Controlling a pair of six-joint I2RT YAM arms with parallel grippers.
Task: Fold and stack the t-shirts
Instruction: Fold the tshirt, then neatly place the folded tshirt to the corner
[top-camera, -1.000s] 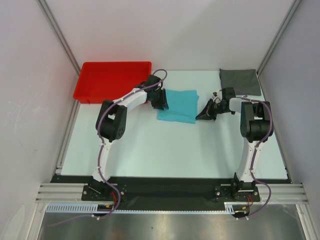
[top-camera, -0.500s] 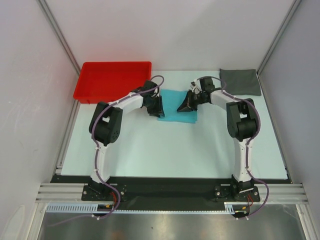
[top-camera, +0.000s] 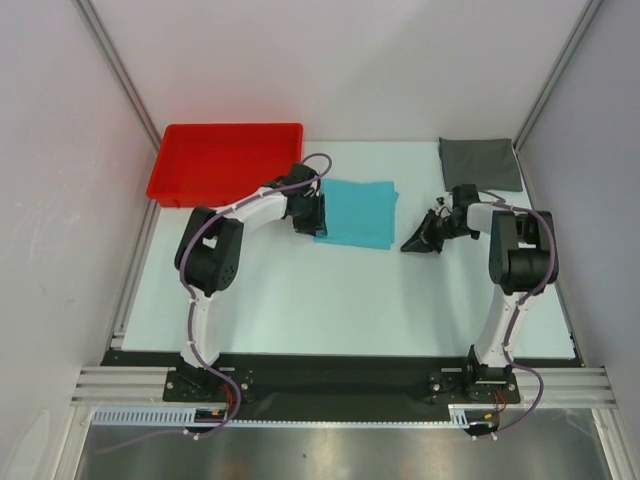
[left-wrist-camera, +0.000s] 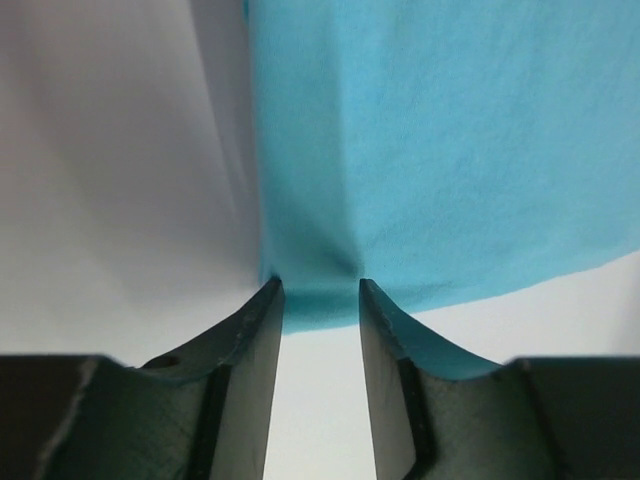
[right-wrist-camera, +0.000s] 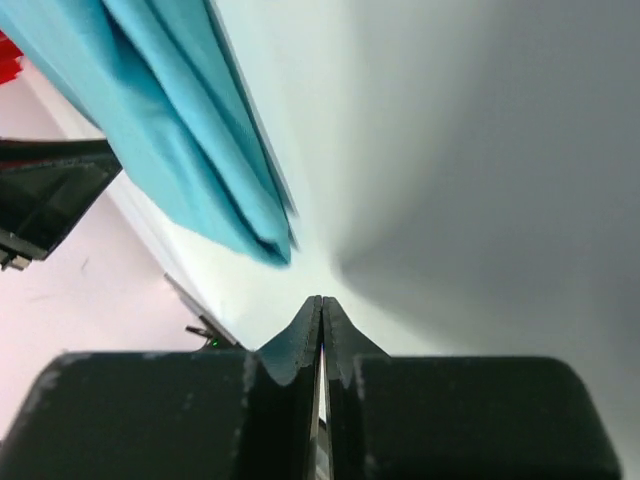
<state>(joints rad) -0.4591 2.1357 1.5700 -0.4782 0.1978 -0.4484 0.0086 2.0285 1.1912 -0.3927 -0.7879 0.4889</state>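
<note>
"Two shirts on the table, is that right? What are they like?"

"Yes. The turquoise t-shirt (top-camera: 357, 212) is soft cloth folded into a flat, roughly square pad with layered edges. It lies mid-table toward the back. The dark grey t-shirt (top-camera: 480, 163) is a smaller, neat rectangle in the far right corner, well apart from it. A red plastic tray (top-camera: 225, 163), glossy with a raised rim, sits at the far left of the pale, matte table (top-camera: 300, 300)."

"And the arms?"

"The left arm is bent at the elbow and reaches in low. The left gripper (top-camera: 316, 222) sits at the turquoise shirt's left edge, its dark fingers (left-wrist-camera: 262, 340) partway apart with the hem right at their tips. Whether they actually touch the cloth, I can't tell. The right gripper (top-camera: 408, 245) points left, low over bare table near that shirt's right side but clear of it. Its fingers are pressed together on nothing."
</note>
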